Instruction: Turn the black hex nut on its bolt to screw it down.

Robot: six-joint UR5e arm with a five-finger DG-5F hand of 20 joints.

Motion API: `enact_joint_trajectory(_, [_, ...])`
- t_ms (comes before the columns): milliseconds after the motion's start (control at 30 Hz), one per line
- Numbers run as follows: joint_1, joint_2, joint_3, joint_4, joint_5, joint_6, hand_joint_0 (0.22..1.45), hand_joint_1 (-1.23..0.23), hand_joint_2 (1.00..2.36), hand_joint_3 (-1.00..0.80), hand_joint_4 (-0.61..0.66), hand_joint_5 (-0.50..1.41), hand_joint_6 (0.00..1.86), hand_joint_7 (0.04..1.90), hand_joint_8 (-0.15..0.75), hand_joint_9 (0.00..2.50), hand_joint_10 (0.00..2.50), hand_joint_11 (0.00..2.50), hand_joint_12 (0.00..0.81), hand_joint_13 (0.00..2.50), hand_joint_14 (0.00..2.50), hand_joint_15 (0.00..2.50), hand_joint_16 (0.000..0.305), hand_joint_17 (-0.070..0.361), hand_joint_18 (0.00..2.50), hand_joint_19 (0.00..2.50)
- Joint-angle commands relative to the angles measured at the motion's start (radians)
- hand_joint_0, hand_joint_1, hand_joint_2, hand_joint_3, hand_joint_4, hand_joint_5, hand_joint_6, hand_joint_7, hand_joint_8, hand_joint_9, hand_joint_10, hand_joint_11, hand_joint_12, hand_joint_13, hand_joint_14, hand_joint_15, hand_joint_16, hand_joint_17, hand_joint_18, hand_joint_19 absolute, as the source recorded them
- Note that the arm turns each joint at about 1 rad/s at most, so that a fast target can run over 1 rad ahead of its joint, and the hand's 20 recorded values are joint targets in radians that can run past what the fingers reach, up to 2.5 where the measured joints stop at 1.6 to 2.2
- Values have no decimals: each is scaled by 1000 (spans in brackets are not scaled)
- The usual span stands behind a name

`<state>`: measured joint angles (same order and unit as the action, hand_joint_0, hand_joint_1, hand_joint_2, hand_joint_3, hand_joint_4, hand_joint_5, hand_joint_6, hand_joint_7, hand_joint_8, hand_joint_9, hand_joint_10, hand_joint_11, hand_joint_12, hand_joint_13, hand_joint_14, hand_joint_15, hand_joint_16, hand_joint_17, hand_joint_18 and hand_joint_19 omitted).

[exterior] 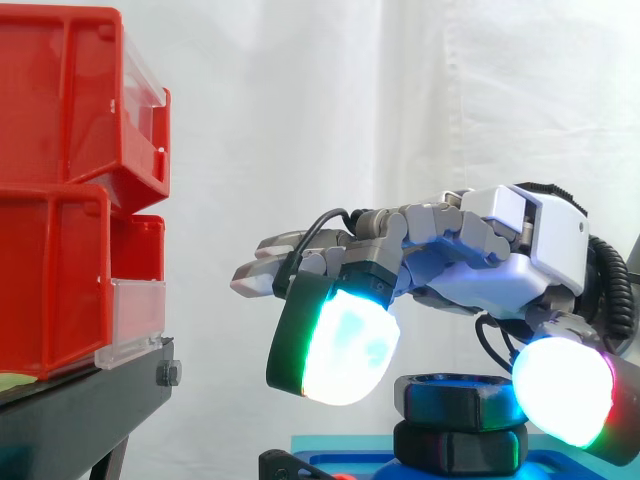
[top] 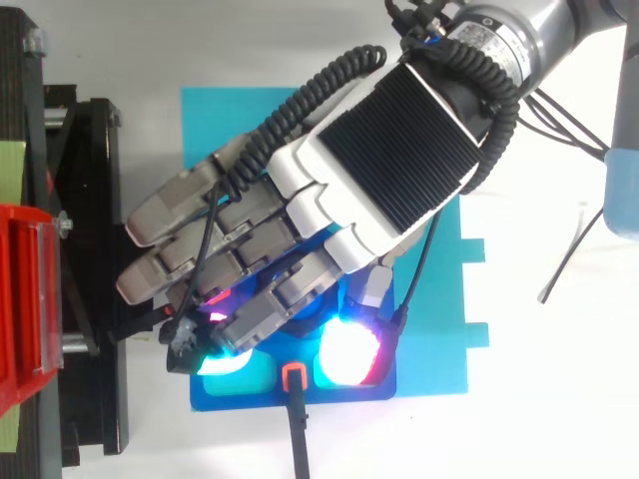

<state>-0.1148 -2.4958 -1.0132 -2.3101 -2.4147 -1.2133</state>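
Beneath hand [exterior: 500, 270], black hex nut [exterior: 455, 399] (glossy)

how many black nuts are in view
2, stacked on the blue base below the hand: the upper nut and the lower nut directly beneath it. The hand may hide others.

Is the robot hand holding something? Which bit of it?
It cannot be told. The hand is low over the black hex nut, but neither view shows clearly whether it touches the nut's sides.
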Motion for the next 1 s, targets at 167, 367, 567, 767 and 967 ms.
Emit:
enact_joint_trajectory(167, [3, 0, -19, 4, 0, -2, 365, -490, 1000, -500, 142, -213, 500, 1097, 211, 525, 9, 325, 134, 366, 7, 160, 16, 37, 0, 402])
enact_joint_trajectory(367, [1, 0, -30, 6, 0, -2, 366, -517, 1000, -500, 145, -217, 500, 1056, 207, 519, 9, 336, 134, 361, 6, 160, 16, 36, 0, 402])
enact_joint_trajectory(567, [-2, 0, -30, 11, 0, 0, 420, -581, 1000, -500, 117, -217, 501, 1065, 185, 515, 10, 341, 109, 352, 7, 168, 11, 26, 0, 410])
enact_joint_trajectory(767, [-2, 0, -30, 18, 0, 0, 462, -610, 1004, -443, 97, -209, 501, 1102, 169, 530, 10, 343, 90, 356, 7, 172, 8, 17, 0, 415])
enact_joint_trajectory(967, [-5, 0, -31, 18, -1, 0, 482, -631, 1008, -408, 92, -202, 501, 1132, 157, 532, 11, 342, 82, 360, 7, 179, 6, 13, 0, 413])
